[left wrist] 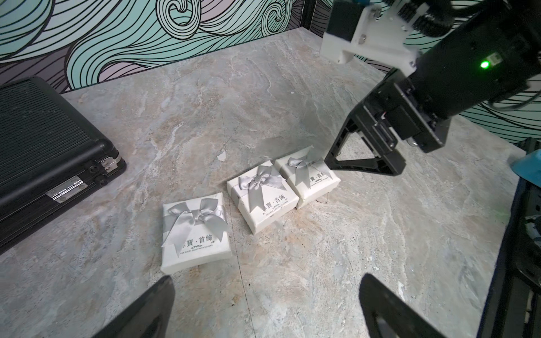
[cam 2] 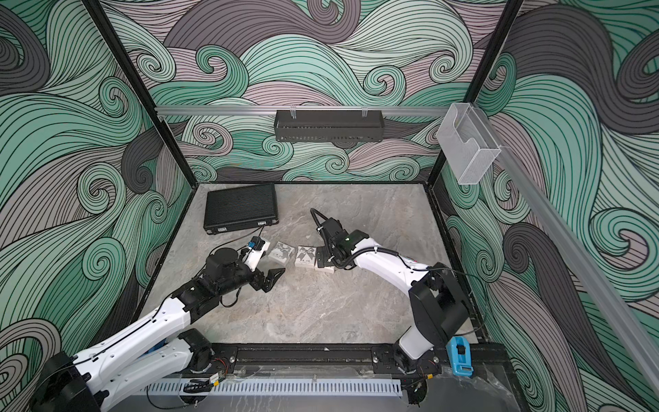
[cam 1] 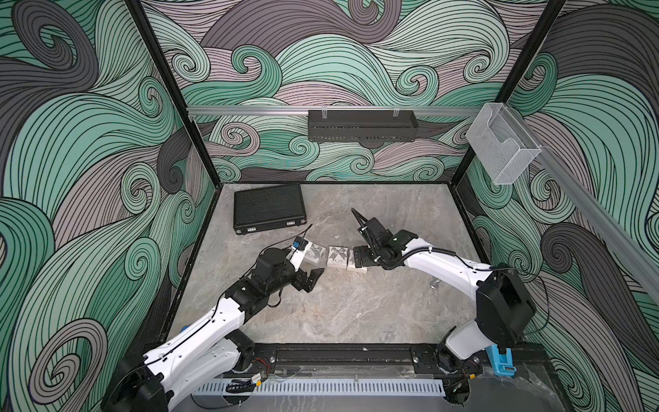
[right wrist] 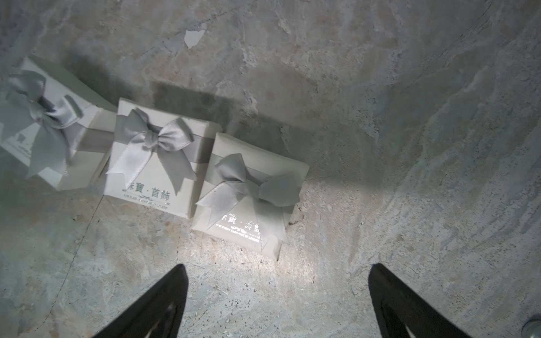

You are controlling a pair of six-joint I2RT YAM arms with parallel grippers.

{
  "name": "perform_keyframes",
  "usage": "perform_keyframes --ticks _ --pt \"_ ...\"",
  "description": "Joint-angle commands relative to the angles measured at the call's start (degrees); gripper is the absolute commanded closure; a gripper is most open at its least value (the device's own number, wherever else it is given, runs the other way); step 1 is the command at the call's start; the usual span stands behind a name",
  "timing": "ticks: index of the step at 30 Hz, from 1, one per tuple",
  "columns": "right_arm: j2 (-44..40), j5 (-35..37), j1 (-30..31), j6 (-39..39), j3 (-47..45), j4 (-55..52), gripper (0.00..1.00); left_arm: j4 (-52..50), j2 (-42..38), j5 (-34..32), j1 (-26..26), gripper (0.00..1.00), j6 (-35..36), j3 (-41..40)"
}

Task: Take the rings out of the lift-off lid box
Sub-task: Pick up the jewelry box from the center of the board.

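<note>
Both grippers are hovering, fingers spread apart: my right gripper [right wrist: 278, 266] over three closed boxes [left wrist: 263, 202], my left gripper [left wrist: 268, 281] beside them.

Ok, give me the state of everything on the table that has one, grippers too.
left box: lid on, bow tied, standing apart.
middle box: lid on, bow tied.
right box: lid on, pressed against the middle box.
black case: closed, lying flat.
left gripper: open, empty.
right gripper: open, empty.
rings: none in view.
</note>
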Motion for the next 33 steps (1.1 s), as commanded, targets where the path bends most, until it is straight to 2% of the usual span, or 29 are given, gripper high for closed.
perform_keyframes --ticks 1,20,33 --pt "2.0 2.0 0.0 3.6 1.6 -2.0 0.06 2.0 -0.1 -0.7 -0.5 0.01 1.0 -0.7" --pt "11.2 1.9 0.2 10.1 7.6 0.3 0.10 3.3 2.7 -0.3 -0.5 0.01 1.5 -0.1" --pt "15.2 3.3 0.6 10.4 9.1 0.6 0.09 2.9 1.6 -0.8 -0.5 0.01 1.3 -0.8"
